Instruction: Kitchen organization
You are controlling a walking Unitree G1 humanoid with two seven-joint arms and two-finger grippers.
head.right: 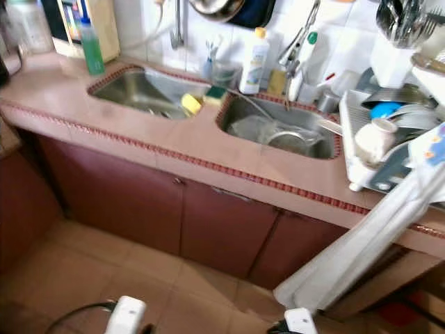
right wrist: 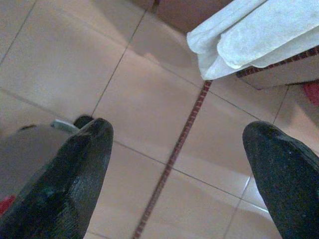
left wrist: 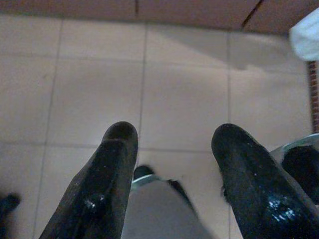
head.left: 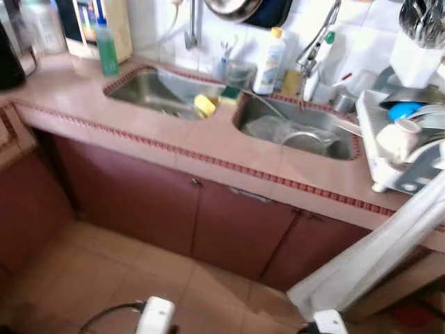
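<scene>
Floor tiles point(left wrist: 184, 89), beige, are lying closest, beneath both hanging arms. Left gripper point(left wrist: 174, 149): black fingers point(left wrist: 112, 179) are standing spread apart over the tiles, gripping nothing. Right gripper point(right wrist: 177, 154): fingers point(right wrist: 70, 179) are spread wide, likewise holding nothing, near a white cloth point(right wrist: 249, 35) that is draping off the counter edge; the same cloth is hanging at the lower right of the left eye view.

Counter point(head.left: 139, 132), pink tile with red trim, is running across the frame's middle above reddish cabinet doors point(head.left: 139, 202). Double sink: left basin point(head.left: 149, 90) sitting at upper centre, right basin point(head.left: 292, 125) beside it and holding what looks like a clear bowl or pot. Yellow sponge point(head.left: 204, 105) is resting in the left basin, next to the divider. Green bottle point(head.left: 106, 49) is standing at upper left on the counter. White bottle point(head.left: 270, 62) with yellow cap is standing behind the right basin, beside the faucet point(head.left: 316, 45). Dish rack point(head.left: 396, 160) is occupying the right edge, carrying a cup point(head.left: 396, 139) and a blue item point(head.left: 403, 110). Utensil holder point(head.left: 417, 49) is standing at upper right.
</scene>
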